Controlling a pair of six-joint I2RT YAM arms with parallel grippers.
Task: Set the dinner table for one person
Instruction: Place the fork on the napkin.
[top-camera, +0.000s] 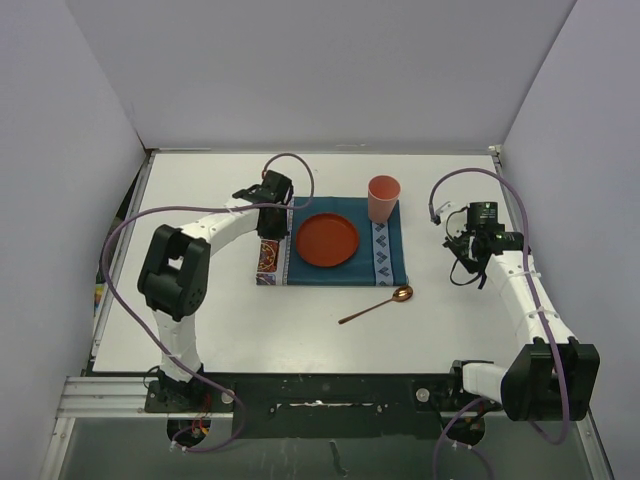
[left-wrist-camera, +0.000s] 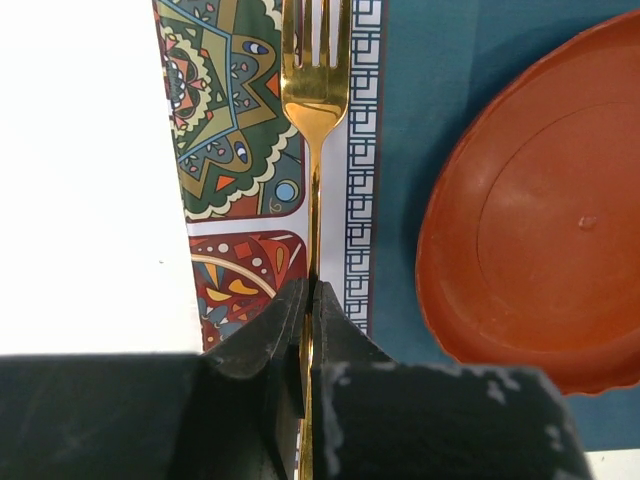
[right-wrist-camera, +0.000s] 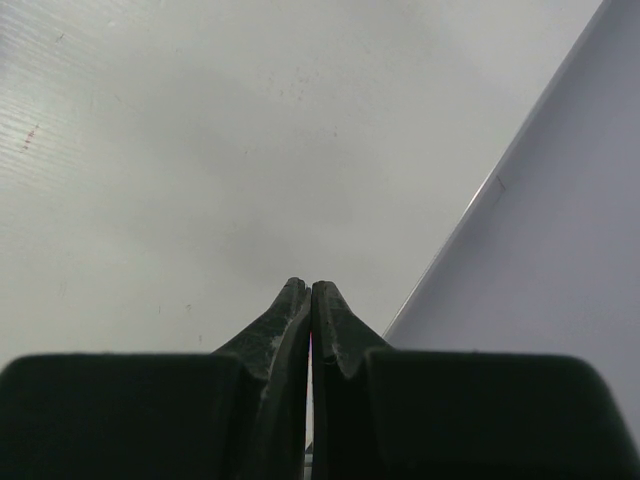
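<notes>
On the white dinner table (top-camera: 200, 330) lies a teal placemat (top-camera: 340, 275) with patterned ends. A red-orange plate (top-camera: 327, 240) sits in its middle and a pink cup (top-camera: 383, 198) stands at its far right corner. My left gripper (top-camera: 270, 228) is over the mat's left end, shut on the handle of a gold fork (left-wrist-camera: 315, 100). The fork's tines point away over the patterned border, left of the plate (left-wrist-camera: 540, 200). A copper spoon (top-camera: 378, 304) lies on the table just in front of the mat. My right gripper (right-wrist-camera: 310, 287) is shut on nothing, over bare table at the right.
Grey walls enclose the table at the back and both sides; the right wall (right-wrist-camera: 560, 250) is close to my right gripper (top-camera: 462, 262). Purple cables loop above both arms. The arm bases and a metal rail (top-camera: 320, 395) line the near edge.
</notes>
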